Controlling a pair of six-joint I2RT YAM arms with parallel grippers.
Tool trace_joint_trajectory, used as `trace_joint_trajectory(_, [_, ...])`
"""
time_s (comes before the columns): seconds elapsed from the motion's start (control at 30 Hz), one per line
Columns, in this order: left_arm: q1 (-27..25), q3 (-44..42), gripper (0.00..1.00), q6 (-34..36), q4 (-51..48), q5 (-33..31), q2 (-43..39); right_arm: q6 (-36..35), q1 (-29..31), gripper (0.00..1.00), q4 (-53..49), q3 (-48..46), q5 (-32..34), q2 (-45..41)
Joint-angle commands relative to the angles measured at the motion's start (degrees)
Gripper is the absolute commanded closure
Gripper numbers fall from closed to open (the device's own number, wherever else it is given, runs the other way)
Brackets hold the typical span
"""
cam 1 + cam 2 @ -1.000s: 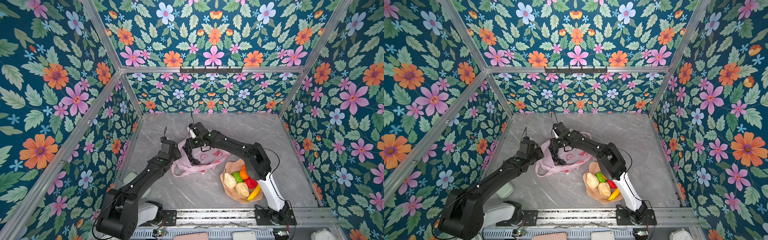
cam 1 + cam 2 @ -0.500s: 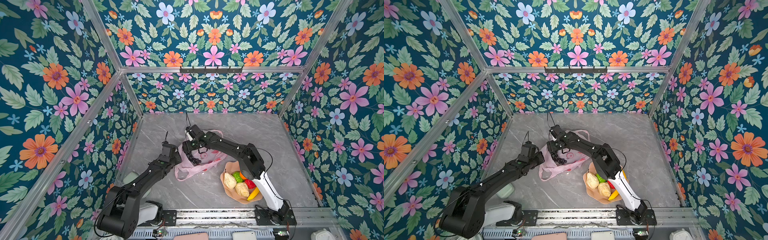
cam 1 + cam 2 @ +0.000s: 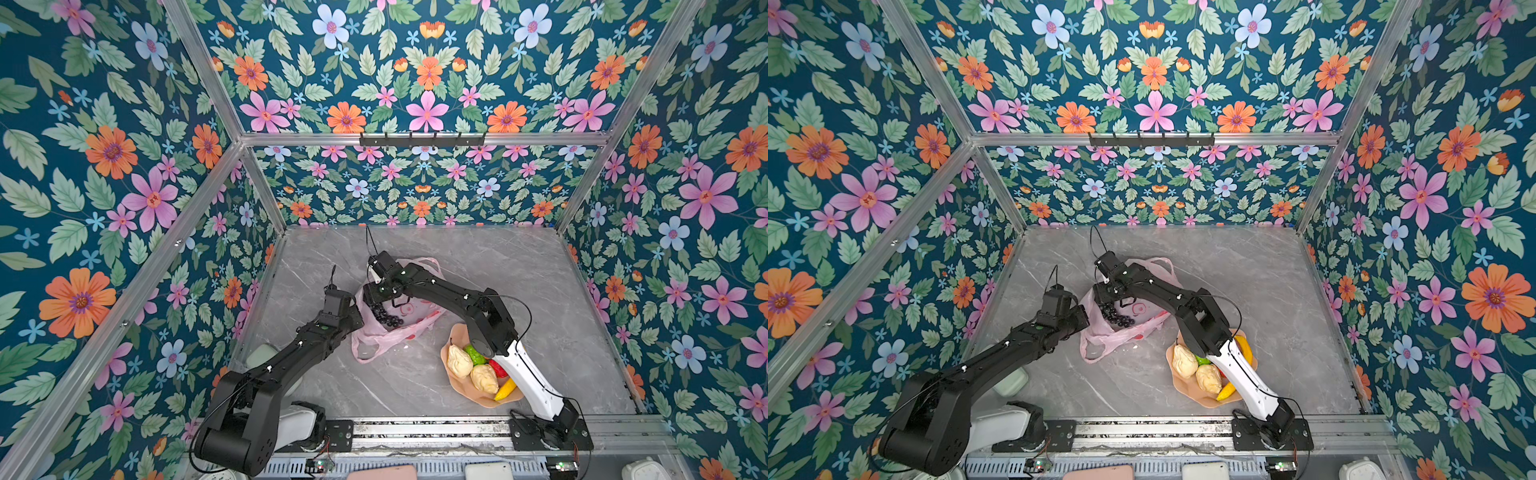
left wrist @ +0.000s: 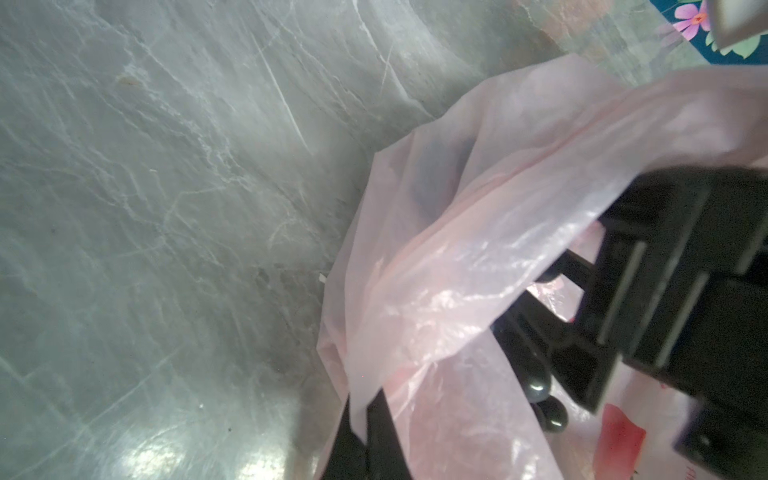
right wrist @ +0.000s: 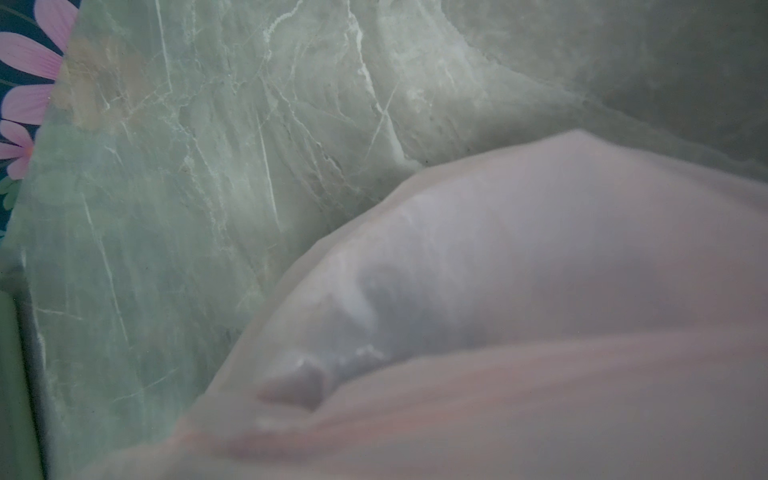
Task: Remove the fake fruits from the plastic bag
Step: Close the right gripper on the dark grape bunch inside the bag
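Your bag [image 3: 399, 332] lies crumpled near the middle of the worktop [image 3: 478, 257], with its mouth turned towards the left arm. Your left tool [image 3: 357, 311] sits at the bag's left edge. It is fully closed, and in the left wrist view the thin pink film [image 4: 457, 249] drapes over its dark fingers [image 4: 386, 436] and runs down between them, so it has the bag's edge pinched.

Your right tool [image 3: 374, 296] reaches across the middle and points down into the bag's opening. The grape bunch [image 3: 386, 318] lies just under it on the film, and both top views show its dark beads trailing out towards the plate side [image 3: 1119, 318]. The left wrist view is blurred there, and the right wrist view shows only film [image 5: 540, 291] and worktop. You cannot tell how wide that tool stands or whether it has the grapes.

The rest of your fruit is already out, on the plate [image 3: 478, 400] near the right arm's base and well apart from the bag: two cream lumps [image 3: 459, 360], a green fruit [image 3: 473, 353], a red fruit [image 3: 498, 368] and the banana [image 3: 505, 390]. The right arm crosses over the plate's far side.
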Motion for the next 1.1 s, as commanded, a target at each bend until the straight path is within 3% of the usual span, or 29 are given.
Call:
trace_joint_trajectory(0.0, [0.09, -0.15, 1.00, -0.01, 0.92, -0.01, -0.11, 0.35, 0.10, 0.32, -4.92, 2.30, 1.94, 1.75])
trace_joint_trajectory(0.3, [0.13, -0.50, 1.00, -0.58, -0.23, -2.62, -0.66, 1.03, 0.07, 0.37, -7.07, -2.35, 11.47, -1.82])
trace_joint_trajectory(0.67, [0.08, -0.05, 1.00, -0.17, 0.50, -0.78, -0.28, 1.52, 0.06, 0.29, -5.88, -3.80, 11.93, -1.53])
trace_joint_trajectory(0.87, [0.04, 0.29, 1.00, 0.08, 0.54, -0.29, 0.16, 1.98, 0.07, 0.44, -4.98, -2.69, 9.67, -0.36])
trace_joint_trajectory(1.07, [-0.02, 0.88, 1.00, -0.60, 0.31, -1.73, 1.11, 2.41, 0.07, 0.62, -0.10, -7.65, 7.31, -5.07])
